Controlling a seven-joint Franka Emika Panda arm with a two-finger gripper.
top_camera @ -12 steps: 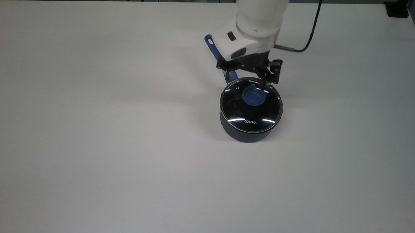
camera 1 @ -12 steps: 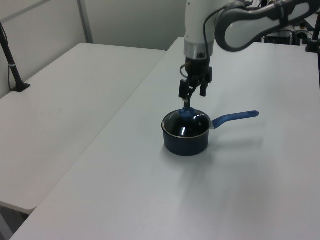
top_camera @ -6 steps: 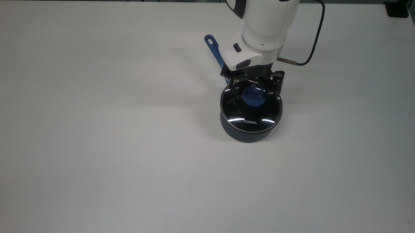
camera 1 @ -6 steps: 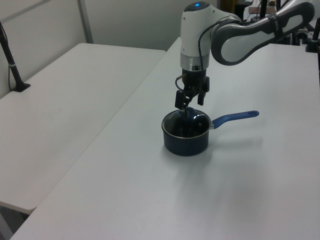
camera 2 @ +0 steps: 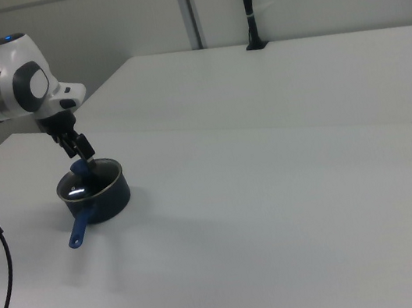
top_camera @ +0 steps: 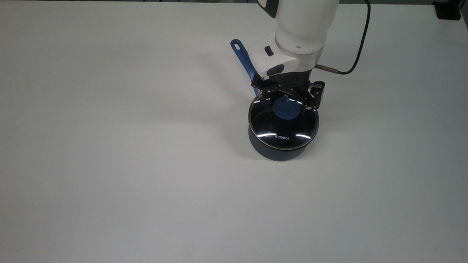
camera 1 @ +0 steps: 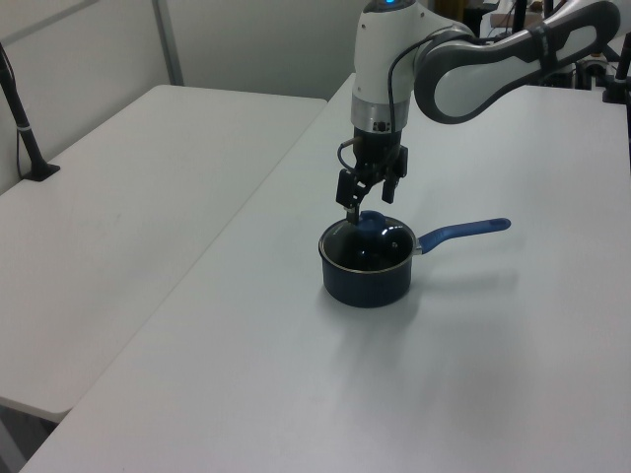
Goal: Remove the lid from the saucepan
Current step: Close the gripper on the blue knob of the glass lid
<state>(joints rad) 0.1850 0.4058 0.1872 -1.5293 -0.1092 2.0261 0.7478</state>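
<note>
Plain white table taking up most of the top view, bare across the top view's left half. Right of centre, saucepan sitting flat on it, blue handle sticking up toward the top view's top-left. Lid still seated on the rim, KONKA lettering facing the top view's bottom edge. Gripper right over the blue knob, fingers spread apart on either side of it, not pinching anything as far as visible. From the left view, same deal: gripper just above the lid, handle pointing to the left view's right
</note>
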